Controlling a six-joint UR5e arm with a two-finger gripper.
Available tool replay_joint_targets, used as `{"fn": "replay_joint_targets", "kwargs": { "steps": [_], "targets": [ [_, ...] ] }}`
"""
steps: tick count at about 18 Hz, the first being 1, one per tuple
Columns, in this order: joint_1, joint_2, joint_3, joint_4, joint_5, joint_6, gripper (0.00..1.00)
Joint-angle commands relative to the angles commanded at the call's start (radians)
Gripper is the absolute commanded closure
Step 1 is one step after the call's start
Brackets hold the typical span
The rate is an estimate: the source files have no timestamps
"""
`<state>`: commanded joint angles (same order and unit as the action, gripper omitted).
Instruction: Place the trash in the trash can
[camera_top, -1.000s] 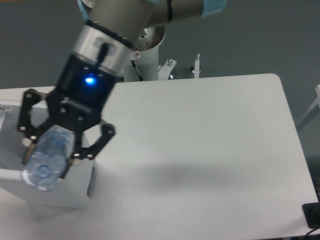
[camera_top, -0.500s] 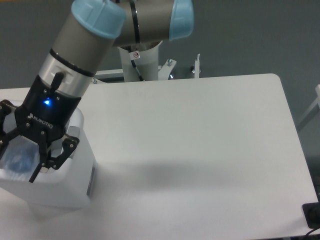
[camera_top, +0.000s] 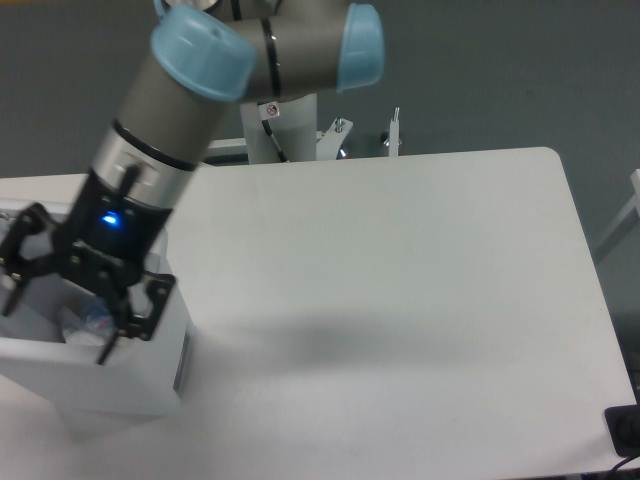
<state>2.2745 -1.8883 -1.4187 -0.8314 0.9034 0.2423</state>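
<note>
A white table with rounded corners fills most of the view against a dark grey floor. Past its far edge stand small metal brackets. A black object pokes in at the lower right corner.

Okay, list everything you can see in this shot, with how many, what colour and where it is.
bin: one, white with a grey panel on its side, at the table's left edge.
bottle: one, clear plastic, inside the bin below the fingers; only partly visible.
table: one, white, fills most of the view.
post: one, white, behind the table's far edge.
dark object: one, black, at the lower right corner, cut off by the frame.
arm: one, grey with pale blue caps, reaching from the top down to the left.
gripper: one, black with a blue light, fingers spread open over the bin.
</note>
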Motion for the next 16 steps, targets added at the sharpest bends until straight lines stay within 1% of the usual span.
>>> {"fn": "replay_joint_targets", "kwargs": {
  "steps": [1, 2, 4, 7, 9, 11, 13, 14, 16],
  "targets": [
    [0.022, 0.002, -0.015, -0.003, 0.015, 0.002, 0.00],
    [0.064, 0.005, -0.046, -0.002, 0.052, 0.003, 0.00],
    [0.149, 0.012, -0.081, -0.003, 0.147, 0.023, 0.00],
    [0.224, 0.000, -0.114, -0.005, 0.270, 0.115, 0.00],
    [0.260, -0.020, -0.132, -0.011, 0.337, 0.193, 0.00],
    [0.290, -0.021, -0.153, -0.014, 0.390, 0.282, 0.00],
    [0.333, -0.020, -0.172, -0.015, 0.400, 0.389, 0.00],
    [0.351, -0.020, -0.177, -0.023, 0.400, 0.463, 0.00],
    [0.388, -0.021, -0.183, -0.060, 0.402, 0.627, 0.00]
  ]
}}
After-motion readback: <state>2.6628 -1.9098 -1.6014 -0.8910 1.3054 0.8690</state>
